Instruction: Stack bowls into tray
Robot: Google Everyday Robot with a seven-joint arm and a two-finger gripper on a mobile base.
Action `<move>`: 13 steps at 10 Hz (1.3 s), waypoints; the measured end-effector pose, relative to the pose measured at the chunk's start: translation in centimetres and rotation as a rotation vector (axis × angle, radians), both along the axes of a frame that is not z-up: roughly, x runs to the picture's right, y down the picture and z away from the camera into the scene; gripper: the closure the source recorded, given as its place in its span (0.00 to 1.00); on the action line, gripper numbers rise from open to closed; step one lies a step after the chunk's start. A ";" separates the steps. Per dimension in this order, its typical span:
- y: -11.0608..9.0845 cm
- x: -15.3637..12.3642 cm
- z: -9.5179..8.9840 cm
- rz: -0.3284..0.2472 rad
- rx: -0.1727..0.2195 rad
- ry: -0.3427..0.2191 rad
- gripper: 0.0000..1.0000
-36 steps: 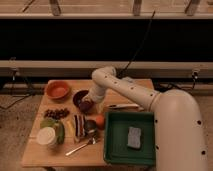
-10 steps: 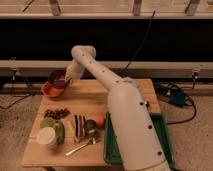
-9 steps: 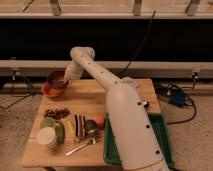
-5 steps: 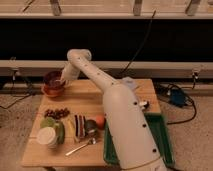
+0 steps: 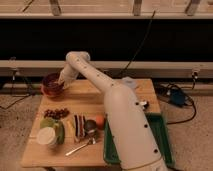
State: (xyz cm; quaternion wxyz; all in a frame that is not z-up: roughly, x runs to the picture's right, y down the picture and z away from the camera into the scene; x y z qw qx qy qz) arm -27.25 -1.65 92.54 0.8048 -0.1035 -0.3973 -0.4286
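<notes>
Sitting just left of the gripper [image 5: 60, 80] are two bowls at the far left corner of the table [image 5: 75, 102]: one maroon bowl [image 5: 52, 81], apparently nested in one orange bowl [image 5: 48, 93]. The gripper hangs at the maroon bowl's right rim; whether it is spread or pinching cannot be told. One green tray [image 5: 164, 145] lies well apart, to the gripper's right and nearer the camera. Below the gripper lie one bunch of grapes [image 5: 56, 113], one metal cup [image 5: 90, 126] and one spoon [image 5: 80, 146]
</notes>
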 end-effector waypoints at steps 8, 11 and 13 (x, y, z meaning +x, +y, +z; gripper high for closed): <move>0.3 -0.1 -0.1 0.009 -0.005 -0.014 0.20; 0.4 -0.2 -0.1 0.008 -0.006 -0.014 0.20; 0.6 -0.3 0.1 0.012 -0.005 -0.014 0.20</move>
